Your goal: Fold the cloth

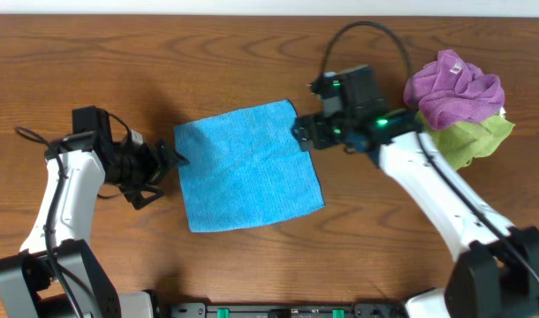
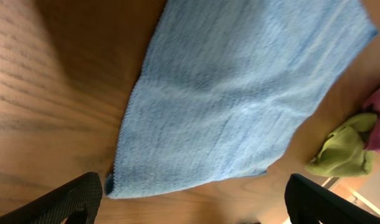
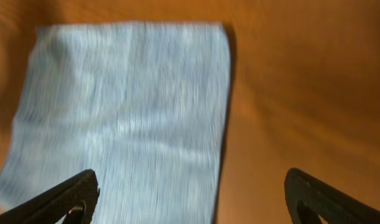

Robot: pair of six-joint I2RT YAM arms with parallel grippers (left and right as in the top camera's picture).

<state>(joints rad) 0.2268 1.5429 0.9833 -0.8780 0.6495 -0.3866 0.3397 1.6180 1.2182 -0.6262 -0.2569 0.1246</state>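
Note:
The sky-blue cloth [image 1: 247, 166] lies flat and spread out on the wooden table, slightly turned. It also shows in the left wrist view [image 2: 240, 93] and the right wrist view [image 3: 128, 118]. My left gripper [image 1: 170, 164] is open at the cloth's left edge, near its left corner; its fingers [image 2: 193, 202] straddle that corner well above the table. My right gripper [image 1: 302, 132] is open over the cloth's far right corner; its fingers [image 3: 190, 196] straddle the cloth's right edge.
A crumpled purple cloth [image 1: 453, 87] lies on a light green cloth [image 1: 471, 140] at the far right of the table. The green cloth also shows in the left wrist view [image 2: 342, 149].

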